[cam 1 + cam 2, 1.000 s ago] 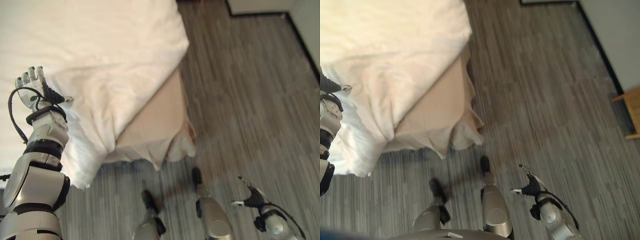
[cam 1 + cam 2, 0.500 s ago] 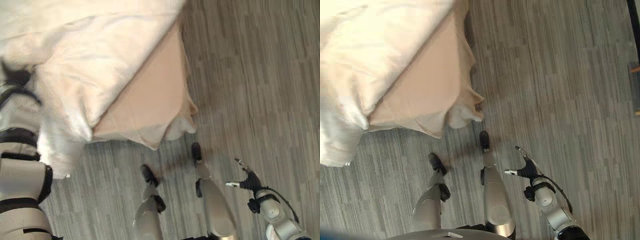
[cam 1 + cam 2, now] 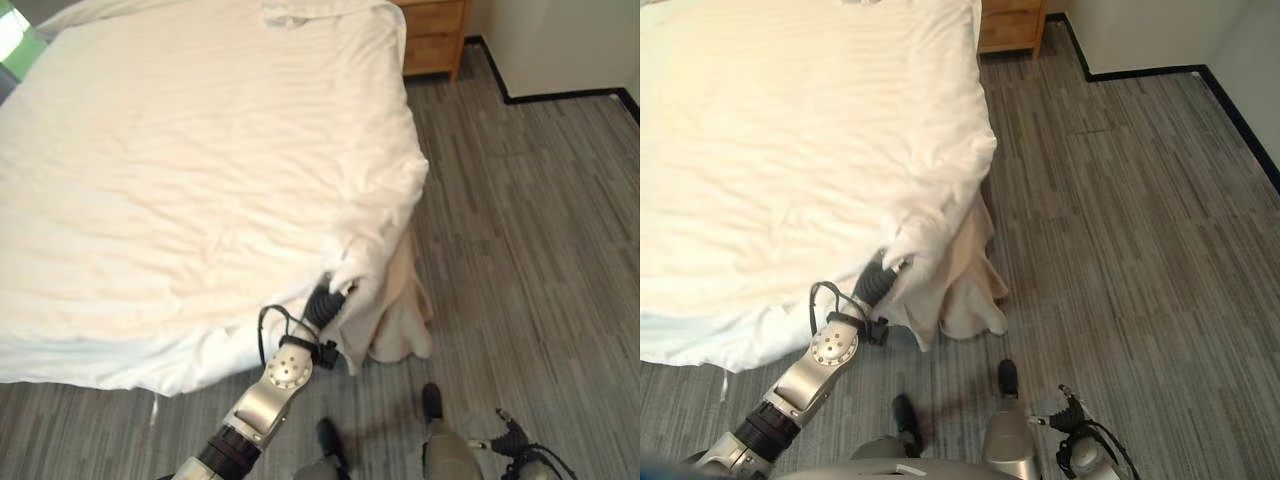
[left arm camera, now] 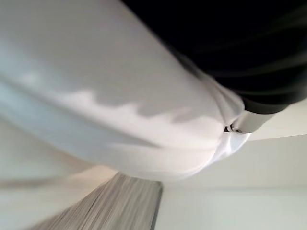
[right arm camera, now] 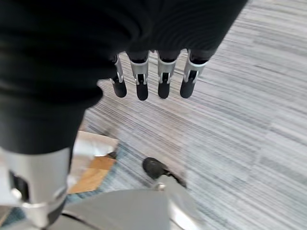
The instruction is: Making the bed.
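Left hand (image 3: 322, 303) has gone from duvet's side edge to its foot corner, fingers buried in the white duvet (image 3: 200, 170), gripping it; right hand (image 5: 153, 79) idle w/ fingers relaxed-straight; corner tidy likely next.

Matt creased cloth duvet (image 3: 200, 170)
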Controlling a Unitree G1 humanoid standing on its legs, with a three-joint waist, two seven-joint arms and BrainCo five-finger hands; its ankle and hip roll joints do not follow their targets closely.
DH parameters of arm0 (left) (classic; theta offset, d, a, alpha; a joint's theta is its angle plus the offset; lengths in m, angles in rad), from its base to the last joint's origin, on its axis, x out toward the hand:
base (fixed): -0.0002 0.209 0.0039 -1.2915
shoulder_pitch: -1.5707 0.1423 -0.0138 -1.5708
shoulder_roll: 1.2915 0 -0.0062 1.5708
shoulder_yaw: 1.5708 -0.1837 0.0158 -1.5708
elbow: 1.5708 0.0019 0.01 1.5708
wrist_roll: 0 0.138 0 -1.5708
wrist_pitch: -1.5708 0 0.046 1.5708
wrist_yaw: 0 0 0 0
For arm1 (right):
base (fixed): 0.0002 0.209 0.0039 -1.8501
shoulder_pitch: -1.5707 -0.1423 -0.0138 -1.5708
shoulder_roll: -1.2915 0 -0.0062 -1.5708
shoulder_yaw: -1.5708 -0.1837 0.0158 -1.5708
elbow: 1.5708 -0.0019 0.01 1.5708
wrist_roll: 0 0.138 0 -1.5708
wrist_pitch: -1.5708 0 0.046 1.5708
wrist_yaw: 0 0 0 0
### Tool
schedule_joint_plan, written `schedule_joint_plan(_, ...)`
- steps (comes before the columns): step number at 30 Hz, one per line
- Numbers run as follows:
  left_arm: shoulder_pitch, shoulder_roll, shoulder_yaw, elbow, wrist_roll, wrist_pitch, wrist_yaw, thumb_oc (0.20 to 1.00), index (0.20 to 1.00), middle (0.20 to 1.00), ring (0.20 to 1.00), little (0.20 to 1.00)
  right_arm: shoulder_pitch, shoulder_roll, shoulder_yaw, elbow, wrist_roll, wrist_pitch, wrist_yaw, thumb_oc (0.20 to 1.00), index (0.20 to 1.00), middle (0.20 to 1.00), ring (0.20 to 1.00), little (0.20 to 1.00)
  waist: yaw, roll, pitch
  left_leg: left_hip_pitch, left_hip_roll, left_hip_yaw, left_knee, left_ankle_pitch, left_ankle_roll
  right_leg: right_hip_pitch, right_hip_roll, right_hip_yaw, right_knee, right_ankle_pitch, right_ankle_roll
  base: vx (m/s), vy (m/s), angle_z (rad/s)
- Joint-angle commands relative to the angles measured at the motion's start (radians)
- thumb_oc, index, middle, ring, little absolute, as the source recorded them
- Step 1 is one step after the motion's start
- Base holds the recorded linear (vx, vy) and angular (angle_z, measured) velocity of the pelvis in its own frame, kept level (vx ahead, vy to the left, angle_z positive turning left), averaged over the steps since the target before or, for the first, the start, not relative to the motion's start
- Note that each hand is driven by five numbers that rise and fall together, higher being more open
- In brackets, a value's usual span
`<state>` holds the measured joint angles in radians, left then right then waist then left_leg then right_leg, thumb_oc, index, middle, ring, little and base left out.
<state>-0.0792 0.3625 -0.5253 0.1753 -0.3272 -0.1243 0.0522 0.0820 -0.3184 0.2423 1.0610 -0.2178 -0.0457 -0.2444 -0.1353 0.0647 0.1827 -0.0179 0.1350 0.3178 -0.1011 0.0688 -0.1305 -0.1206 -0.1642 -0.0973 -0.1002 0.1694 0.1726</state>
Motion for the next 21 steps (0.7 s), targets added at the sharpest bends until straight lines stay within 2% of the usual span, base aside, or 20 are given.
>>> schedule_joint_plan(1,-0.065,-0.007,-0.061,0.040,-0.121,0.001,-0.193,0.200,0.200,0.200,0.200,0.200,0.024,0.020,0.021,0.044,0.025,0.034,0.015,1.000,1.000,1.000,1.000,1.000,-0.021,-0.014,0.017,0.046,0.002,0.017,0.014,-0.069,0.009,0.009,-0.074,-0.036,0.013,-0.078,0.052,0.03,0.001,-0.04)
schedule_joint_plan(3,-0.035,-0.009,-0.074,0.049,-0.142,0.015,-0.216,0.200,0.200,0.200,0.200,0.200,0.024,0.025,0.020,0.076,0.022,0.043,0.020,1.000,1.000,1.000,1.000,1.000,-0.018,-0.014,0.016,0.055,0.001,0.016,0.014,-0.071,0.010,0.022,-0.075,-0.034,0.013,-0.081,0.051,0.03,-0.004,-0.04)
schedule_joint_plan(5,0.008,-0.052,-0.083,0.097,-0.195,0.040,-0.236,0.200,0.200,0.200,0.200,0.200,0.035,0.041,0.017,0.128,0.026,0.055,0.027,1.000,1.000,1.000,1.000,1.000,-0.019,-0.016,0.014,0.072,0.000,0.013,0.014,-0.072,0.011,0.044,-0.073,-0.031,0.013,-0.088,0.046,0.00,0.000,0.00)
schedule_joint_plan(10,-0.032,-0.119,-0.151,0.142,-0.201,0.052,-0.239,0.200,0.200,0.200,0.200,0.200,0.011,0.030,0.017,0.166,0.051,0.075,0.040,1.000,1.000,1.000,1.000,1.000,-0.035,-0.017,0.019,0.091,-0.001,0.011,0.014,-0.075,0.011,0.063,-0.071,-0.021,0.013,-0.096,0.039,0.00,-0.007,-0.01)
schedule_joint_plan(11,-0.016,-0.115,-0.221,0.136,-0.183,0.064,-0.280,0.416,0.416,0.416,0.416,0.416,-0.037,0.034,0.049,0.147,0.071,0.064,0.026,1.000,1.000,1.000,1.000,1.000,-0.029,-0.016,0.015,0.093,0.000,0.006,0.014,-0.077,0.012,0.065,-0.071,-0.019,0.013,-0.101,0.036,0.00,-0.035,-0.06)
schedule_joint_plan(12,-0.017,-0.116,-0.222,0.138,-0.182,0.063,-0.281,1.000,1.000,1.000,1.000,1.000,-0.036,0.034,0.048,0.147,0.072,0.065,0.025,1.000,1.000,1.000,1.000,1.000,-0.028,-0.016,0.015,0.093,0.000,0.006,0.014,-0.077,0.012,0.066,-0.071,-0.019,0.013,-0.102,0.036,0.00,-0.036,-0.06)
schedule_joint_plan(17,-0.145,-0.230,-0.321,0.175,-0.155,0.058,-0.257,1.000,1.000,1.000,1.000,1.000,-0.057,0.023,0.040,0.159,0.116,0.058,0.014,1.000,1.000,1.000,1.000,1.000,-0.053,-0.020,0.006,0.111,-0.002,0.010,0.014,-0.087,0.014,0.072,-0.070,-0.008,0.013,-0.107,0.038,0.01,-0.031,-0.01)
schedule_joint_plan(21,-0.218,-0.291,-0.378,0.186,-0.168,0.049,-0.229,1.000,1.000,1.000,1.000,1.000,-0.069,0.011,0.039,0.172,0.130,0.062,0.003,1.000,1.000,1.000,1.000,1.000,-0.075,-0.017,0.008,0.121,-0.007,0.021,0.014,-0.093,0.017,0.068,-0.070,0.009,0.013,-0.103,0.042,-0.01,-0.019,-0.11)
